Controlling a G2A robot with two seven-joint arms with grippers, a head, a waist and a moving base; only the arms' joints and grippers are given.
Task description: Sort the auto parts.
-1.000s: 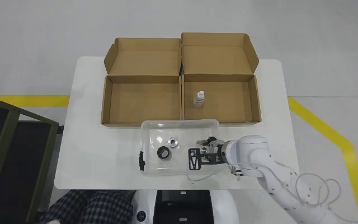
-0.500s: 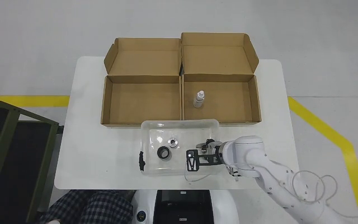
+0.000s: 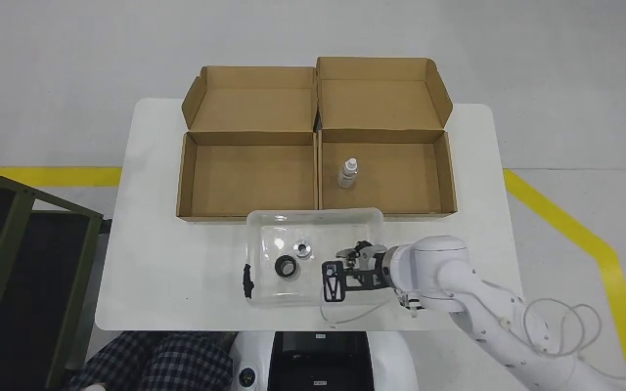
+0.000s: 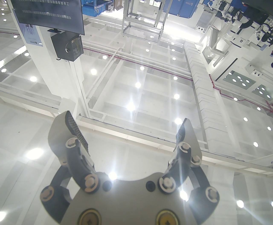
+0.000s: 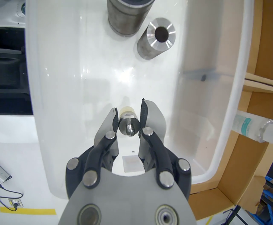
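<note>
Right gripper slides slightly further over the tray, clamped tight on a small metal pin. Steel bushing sits ahead of its fingertips

I see a white table on a pale grey floor. Yellow floor tape runs off to both sides, and a dark green frame stands by the table's left edge. Overhead, a white coffered ceiling carries round lights, and a dark screen hangs near a white column.
</note>
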